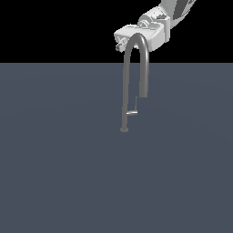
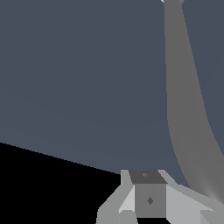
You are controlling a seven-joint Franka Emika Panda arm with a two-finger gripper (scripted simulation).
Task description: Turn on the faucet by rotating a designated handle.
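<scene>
A flat, plain slate-blue desk (image 1: 59, 173) fills the lower part of the exterior view and runs to a straight horizon, above which everything is black. The surface is bare of markings, and no writing or label shows on it or on the arm.

On the desk stands the tall thin grey metal faucet (image 1: 125, 86), a pipe rising from a small round base flange and bending over in an inverted-U arch, its open end hanging down on the exterior view's right. Low on the pipe, just above the flange, sits the small shiny silver lever handle (image 1: 132, 112), a short bar reaching toward the exterior view's right with a slim upright piece rising from it.

The white robot arm comes in from the upper right of the exterior view, and its white gripper (image 1: 121, 45) sits behind the top of the arch, well apart from the handle. In the wrist view the faucet pipe (image 2: 179, 87) runs as a broad grey band close past the grey fingers (image 2: 150, 199). Whether they are apart or together I cannot tell.
</scene>
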